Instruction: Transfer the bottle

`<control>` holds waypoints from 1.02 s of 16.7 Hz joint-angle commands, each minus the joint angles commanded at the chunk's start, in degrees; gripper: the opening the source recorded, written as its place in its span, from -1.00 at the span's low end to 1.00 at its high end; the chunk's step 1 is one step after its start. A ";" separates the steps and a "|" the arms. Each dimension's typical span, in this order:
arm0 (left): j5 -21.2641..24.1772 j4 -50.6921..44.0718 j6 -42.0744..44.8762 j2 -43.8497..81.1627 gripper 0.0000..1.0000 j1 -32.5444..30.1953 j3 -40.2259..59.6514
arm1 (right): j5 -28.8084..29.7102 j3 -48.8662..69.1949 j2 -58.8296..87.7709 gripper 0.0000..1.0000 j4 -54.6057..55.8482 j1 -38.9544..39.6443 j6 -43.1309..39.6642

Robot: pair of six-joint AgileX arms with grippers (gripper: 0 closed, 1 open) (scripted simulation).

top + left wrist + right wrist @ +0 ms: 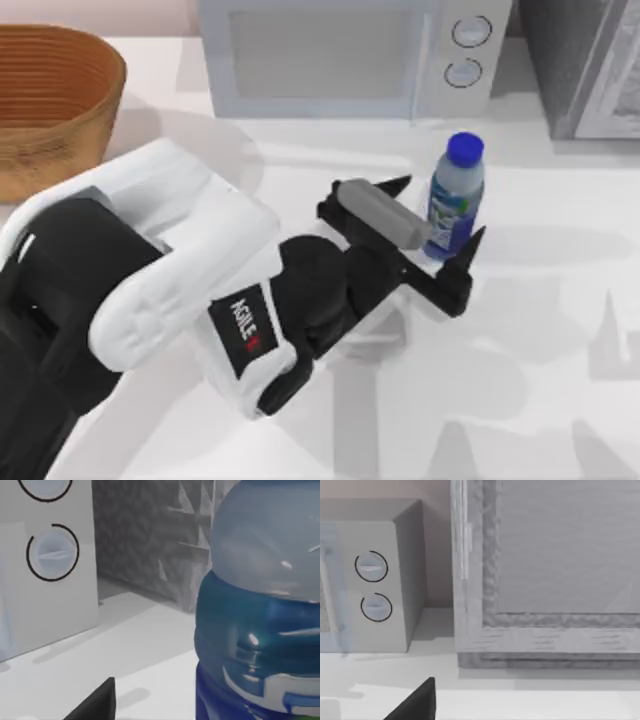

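The bottle (456, 195) stands upright on the white table, right of centre, clear with a round blue cap and a blue, white and green label. My left gripper (436, 218) is open around it, one finger behind the bottle and the other in front of it. No finger visibly presses the bottle. In the left wrist view the bottle (260, 620) looms very close, with one dark fingertip (95, 702) beside it. The right wrist view shows one dark fingertip (415, 702) of my parked right arm, with nothing held.
A grey microwave (340, 55) stands at the back, just behind the bottle. A wicker basket (50, 95) sits at the back left. A grey textured box (590, 65) stands at the back right. Bare table (560, 330) lies to the right.
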 joint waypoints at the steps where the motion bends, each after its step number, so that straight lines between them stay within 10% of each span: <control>1: -0.10 -2.06 -0.01 0.80 1.00 -0.09 2.90 | 0.00 0.00 0.00 1.00 0.00 0.00 0.00; 10: -0.38 -8.54 -0.03 2.91 1.00 -0.38 11.37 | 0.00 0.00 0.00 1.00 0.00 0.00 0.00; 17: -0.38 -8.54 -0.03 2.91 -0.06 -0.38 11.37 | 0.00 0.00 0.00 1.00 0.00 0.00 0.00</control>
